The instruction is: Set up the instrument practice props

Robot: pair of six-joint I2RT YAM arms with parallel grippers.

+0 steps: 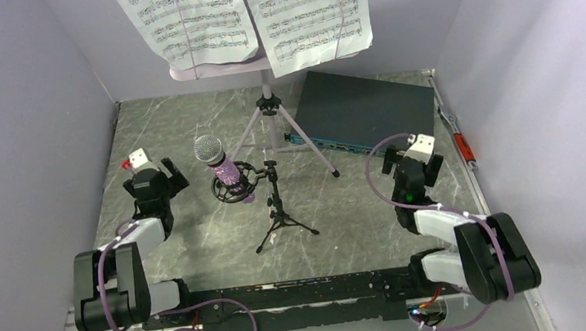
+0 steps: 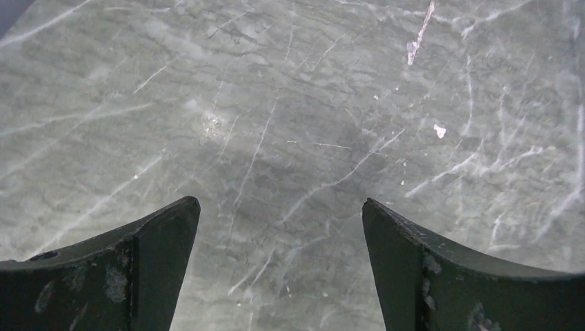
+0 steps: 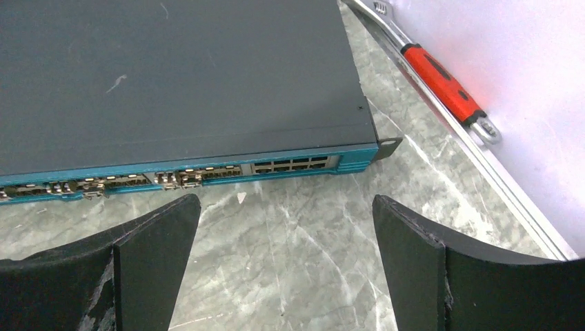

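Small black tripod stand (image 1: 280, 212) is upright mid-desk (image 1: 187, 127), legs spread. The glittery purple microphone (image 1: 220, 163) sits in its ring mount on the stand's left side, tilted, mesh head up and pointing away from the arms. The music stand (image 1: 269, 110) is just behind the black stand, tripod legs near it but apart. Two sheet-music pages (image 1: 188, 20) rest side by side on its shelf, the right one hanging lower.

Flat dark box (image 1: 366, 108) lies behind-right of the black stand, its near-left corner close to a music-stand leg; can't tell if they touch.

Left end effector (image 2: 281, 207) is well left of the black stand, fingers apart, only bare desk between them. Right end effector (image 3: 286, 203) is well right of it, fingers apart, holding nothing, just short of the box's port edge.

Red-handled tool (image 3: 441, 83) lies along the right wall rail, far right of the black stand. Open desk runs on both sides of the black stand and in front of it.
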